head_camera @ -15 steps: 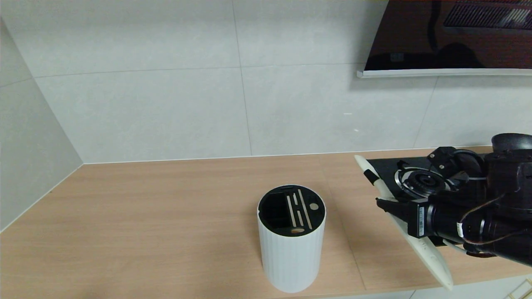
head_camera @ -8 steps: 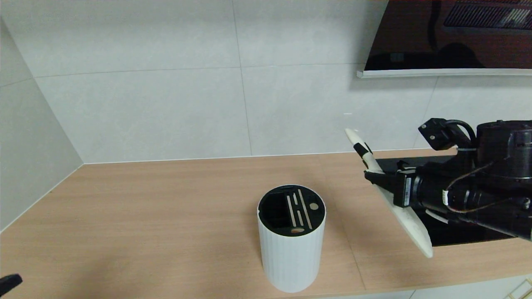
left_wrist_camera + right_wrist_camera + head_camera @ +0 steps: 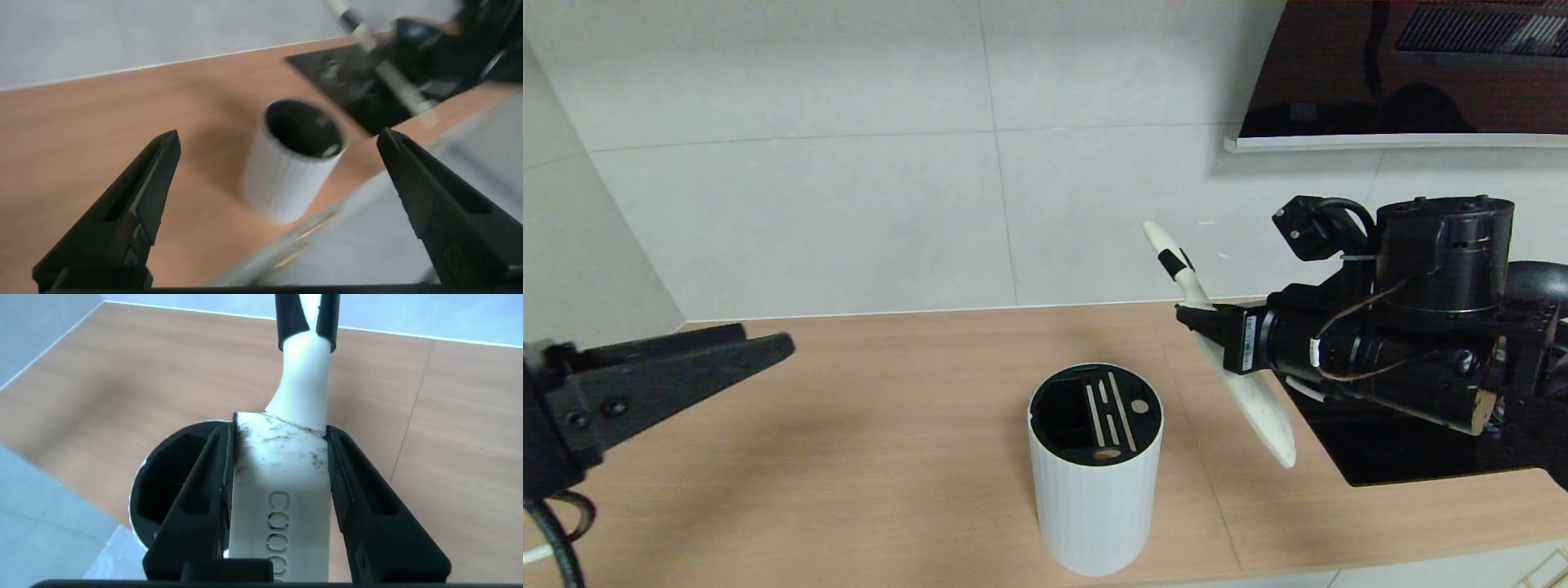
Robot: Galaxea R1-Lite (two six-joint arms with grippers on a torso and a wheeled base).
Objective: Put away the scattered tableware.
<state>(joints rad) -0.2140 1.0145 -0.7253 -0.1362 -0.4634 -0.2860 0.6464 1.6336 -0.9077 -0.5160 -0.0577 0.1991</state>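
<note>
The right gripper (image 3: pixel 1205 314) has lifted leftward, fingers clamped on the white knife (image 3: pixel 1252 402), with the holder (image 3: pixel 1094 490) below and ahead of them. The left gripper (image 3: pixel 768 336) has come in, fingers spread wide and empty.

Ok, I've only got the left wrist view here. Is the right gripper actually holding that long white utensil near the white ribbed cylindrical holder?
Observer: Yes, the right gripper is shut on the long cream-white utensil, clamped across its flat part.
Operator: And the holder's top?
Observer: The white ribbed holder has a black top with one large opening, narrow slots and a round hole.
</note>
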